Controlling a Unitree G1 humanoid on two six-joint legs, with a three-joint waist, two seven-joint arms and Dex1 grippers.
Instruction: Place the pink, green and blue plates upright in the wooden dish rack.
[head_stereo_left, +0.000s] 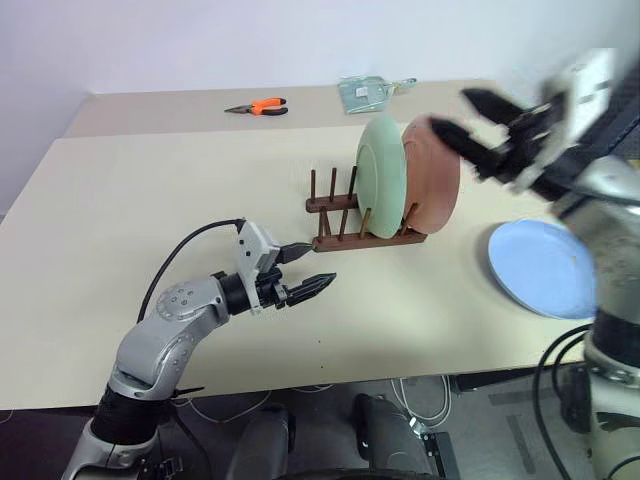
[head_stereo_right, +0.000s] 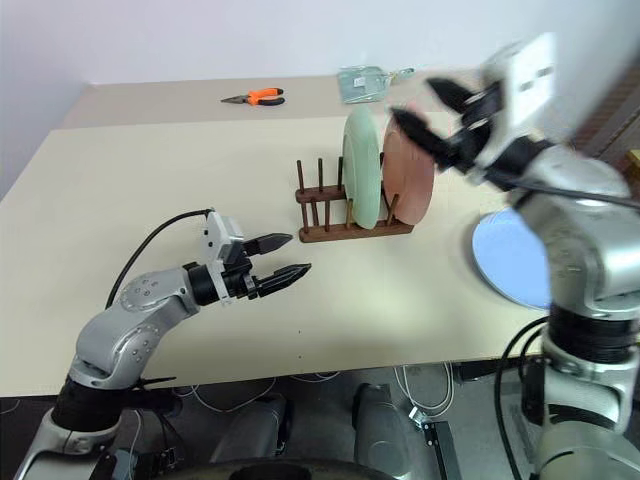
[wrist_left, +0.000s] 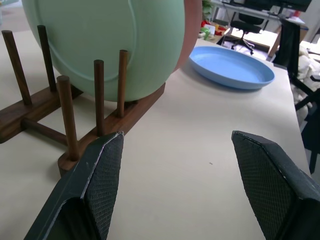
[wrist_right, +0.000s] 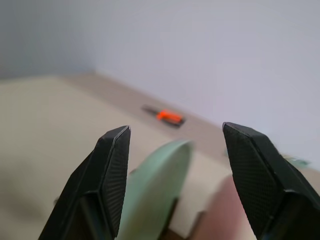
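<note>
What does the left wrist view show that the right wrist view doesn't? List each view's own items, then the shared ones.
Left wrist view only: the blue plate lying flat on the table, the wooden dish rack with its pegs, and the open left tool.
Right wrist view only: the orange-handled pliers far back by the wall, and the open right tool.
Both: the green plate standing upright, with the pink plate just behind it.

From the head, our two eye views look forward and down over the table (head_stereo_left: 150, 200) — both take in the whole top, the wooden dish rack (head_stereo_left: 345, 215) near centre. Our left wrist view sits low and close, facing the rack (wrist_left: 75, 125) and the blue plate (wrist_left: 232, 67). Our right wrist view looks from above, over the green plate (wrist_right: 155, 185) toward the far wall (wrist_right: 200, 45).
</note>
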